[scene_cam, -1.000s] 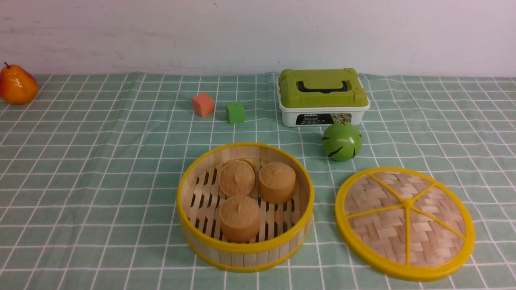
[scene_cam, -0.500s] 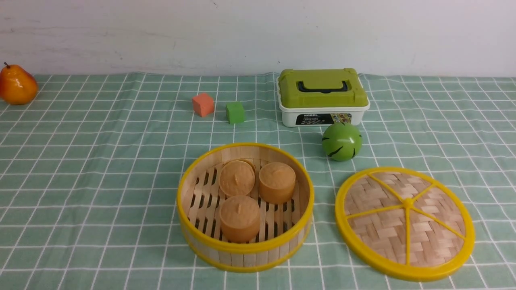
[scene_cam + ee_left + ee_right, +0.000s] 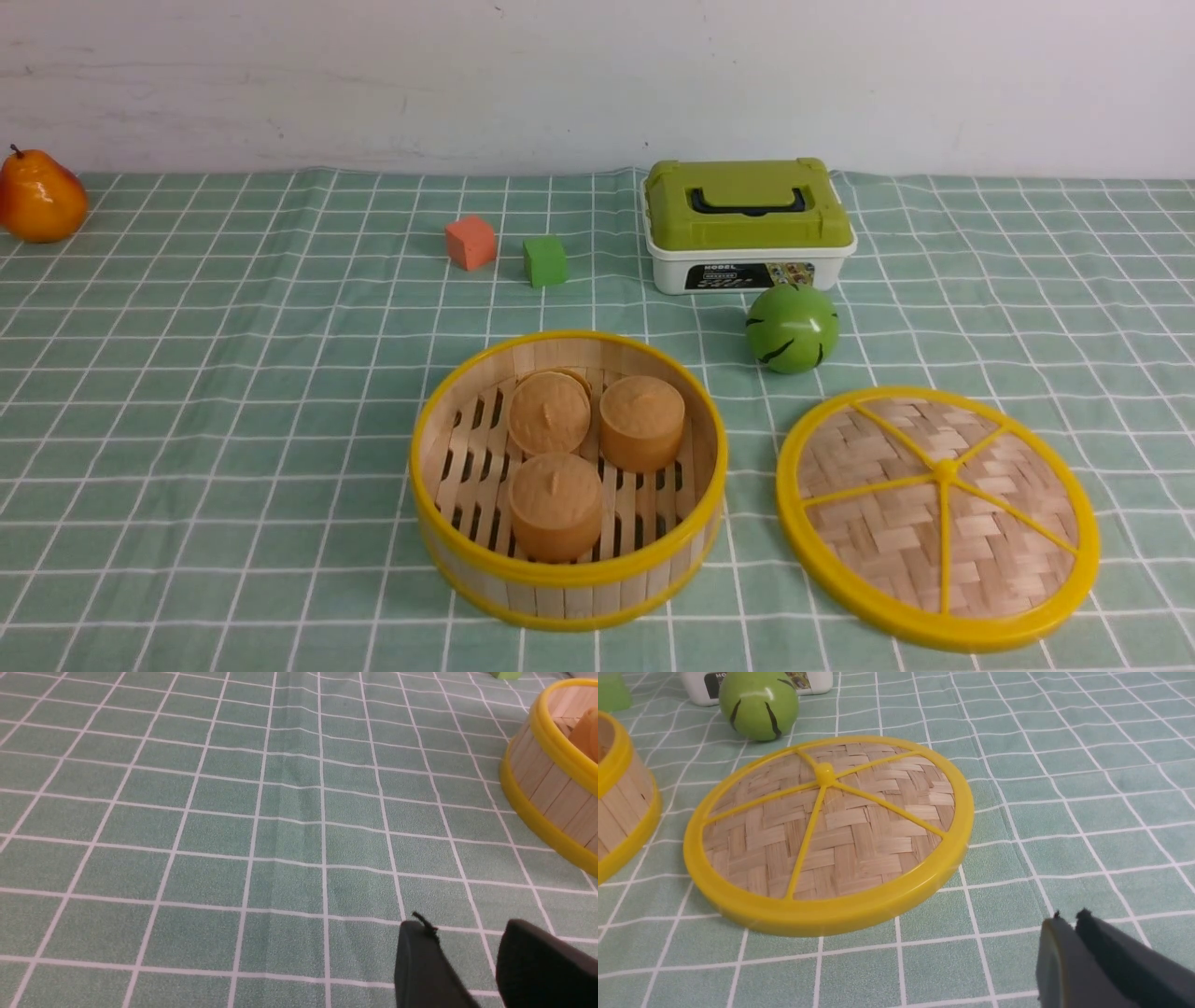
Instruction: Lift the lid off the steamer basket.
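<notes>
The steamer basket [image 3: 568,579] stands uncovered at the front middle of the cloth, with three tan buns [image 3: 555,504] on its slat floor. Its wall also shows in the left wrist view [image 3: 544,781] and the right wrist view [image 3: 619,798]. The lid [image 3: 936,518] lies flat on the cloth just right of the basket, knob up [image 3: 829,826]. Neither arm shows in the front view. My left gripper [image 3: 462,927] hangs open over bare cloth, left of the basket, holding nothing. My right gripper [image 3: 1070,918] is shut and empty, over the cloth beside the lid and apart from it.
A green ball [image 3: 792,328] sits just behind the lid. A white box with a green lid [image 3: 747,224] stands behind that. An orange cube [image 3: 470,242] and a green cube [image 3: 544,260] lie behind the basket. A pear [image 3: 39,197] rests far left.
</notes>
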`<action>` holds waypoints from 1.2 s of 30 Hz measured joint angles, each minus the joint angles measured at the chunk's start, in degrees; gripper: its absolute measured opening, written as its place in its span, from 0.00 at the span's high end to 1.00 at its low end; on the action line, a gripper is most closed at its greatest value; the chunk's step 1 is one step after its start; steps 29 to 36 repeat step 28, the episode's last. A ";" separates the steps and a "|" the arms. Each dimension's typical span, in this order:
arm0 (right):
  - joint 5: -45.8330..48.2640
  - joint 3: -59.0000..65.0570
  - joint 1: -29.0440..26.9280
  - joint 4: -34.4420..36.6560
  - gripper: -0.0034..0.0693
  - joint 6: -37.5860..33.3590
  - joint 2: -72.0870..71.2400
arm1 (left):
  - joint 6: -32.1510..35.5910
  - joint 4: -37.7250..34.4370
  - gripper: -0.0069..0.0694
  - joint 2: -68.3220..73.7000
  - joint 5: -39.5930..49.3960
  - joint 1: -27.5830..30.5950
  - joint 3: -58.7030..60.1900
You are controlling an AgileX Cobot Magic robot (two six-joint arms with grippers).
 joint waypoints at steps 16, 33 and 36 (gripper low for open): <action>0.00 -0.04 0.00 0.00 0.91 0.00 0.00 | 0.00 0.00 0.60 0.00 0.00 0.00 0.00; 0.00 -0.04 0.00 0.00 0.89 0.05 0.00 | 0.00 0.00 0.60 0.00 0.00 0.00 0.00; 0.00 -0.04 0.00 0.00 0.89 0.05 0.00 | 0.00 0.00 0.60 0.00 0.00 0.00 0.00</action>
